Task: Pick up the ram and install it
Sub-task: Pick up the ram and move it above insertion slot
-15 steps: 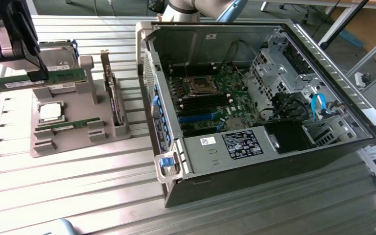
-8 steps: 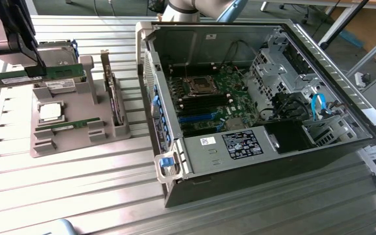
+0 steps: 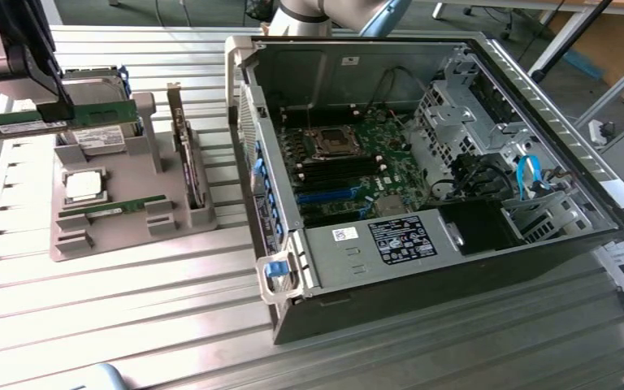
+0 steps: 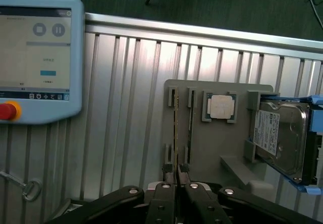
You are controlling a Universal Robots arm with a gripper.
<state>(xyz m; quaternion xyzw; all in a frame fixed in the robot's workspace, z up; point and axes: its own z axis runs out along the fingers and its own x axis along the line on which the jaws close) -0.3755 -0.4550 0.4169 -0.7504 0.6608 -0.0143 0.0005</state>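
Clearly the ram (image 3: 14,128) is off its rest: the green stick hangs in the air at the exterior view's left edge, long side roughly level and white label facing the camera, above and just beside the grey fixture tray (image 3: 127,236). The gripper (image 4: 177,181) has its fingers clenched on the stick. In the wrist view the two black pads press together on a thin board edge with no gap showing.

The step in hand looks like the carry from tray to computer. Doing it well probably means holding the pinch firm and the stick level, since so thin a board could pivot between flat pads if swung quickly.

A second stick (image 3: 111,209) sits in the tray's front slots, with the square processor (image 3: 82,185) behind it and the hard drive (image 4: 280,133) in its blue rails farther back. The held board should stay well above all three.

Further out, the open case (image 3: 399,252) lies on its side on the ribbed table (image 3: 160,309), well apart from the tray. Its near wall stands up between the two, so the path has to clear that rim. The dark memory slots (image 3: 344,166) lie beside the processor socket on the motherboard (image 3: 383,134). Whether their latches are open cannot be told.
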